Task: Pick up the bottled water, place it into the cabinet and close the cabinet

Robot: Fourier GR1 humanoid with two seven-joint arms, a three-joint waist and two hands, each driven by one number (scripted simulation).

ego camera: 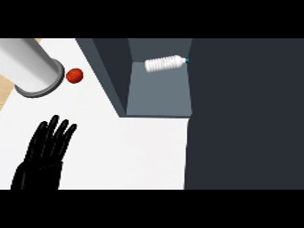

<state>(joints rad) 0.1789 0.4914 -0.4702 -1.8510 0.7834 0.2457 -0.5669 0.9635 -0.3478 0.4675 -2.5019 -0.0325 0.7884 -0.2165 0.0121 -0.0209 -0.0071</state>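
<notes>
White plastic, ribbed, with a blue cap: the bottle [164, 63] lies on its side inside the cabinet [158, 93], well ahead of the left hand [47, 149] and off to its right. So the placing looks done, and what remains, I judge, is shutting the door [253, 111], the big dark panel that stands open along the right of the compartment.

The left hand rests low on the counter [134, 147], fingers straight and slightly spread, holding nothing. The right hand is nowhere to be seen, so I cannot say what it is doing; it may be behind the door, but that is a guess.

To close it well, the push should land on the door's outer face near its free edge, far from the hinge, so the panel swings rather than jams. Which edge is hinged I cannot tell from here. Flat, straight fingers would serve better than a grasp. The cap end points toward the door side, and it seems to sit close to the opening there; if it pokes out past the frame, the door would catch on it, so that wants checking before the swing.

Ahead of the left hand and a little to its left stands a grey cylinder [29, 67] with a small red ball [74, 75] just beside it, both well clear of the door's path.
</notes>
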